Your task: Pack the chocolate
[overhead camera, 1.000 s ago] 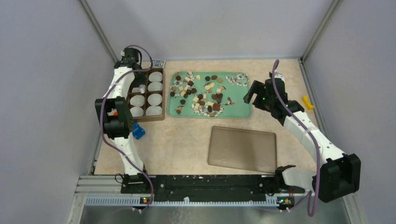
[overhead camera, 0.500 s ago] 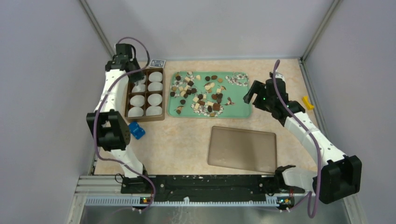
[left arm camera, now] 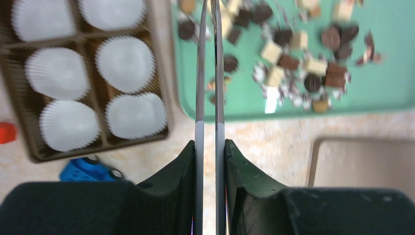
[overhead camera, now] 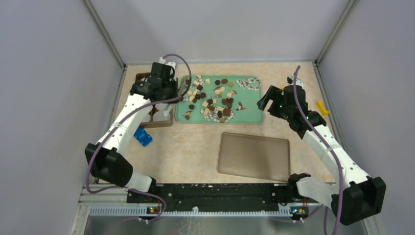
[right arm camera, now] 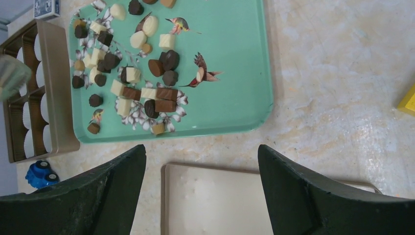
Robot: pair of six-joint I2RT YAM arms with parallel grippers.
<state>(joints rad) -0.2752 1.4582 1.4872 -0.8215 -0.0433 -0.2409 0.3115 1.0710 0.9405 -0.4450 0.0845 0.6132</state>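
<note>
While my left gripper (left arm camera: 210,10) hangs pinched nearly closed, nothing between its fingers, over the left rim of the green tray (overhead camera: 254,115), my right gripper (right arm camera: 200,152) gapes wide at the tray's right side. Chocolate (overhead camera: 210,100) lies scattered on that tray, mid far edge of the table.

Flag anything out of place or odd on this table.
Nothing spilled or damaged. Two strays don't belong: a blue toy car beside the brown box, a yellow block near the table's right edge.

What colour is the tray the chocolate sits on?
The tray is mint green; right wrist view.
</note>
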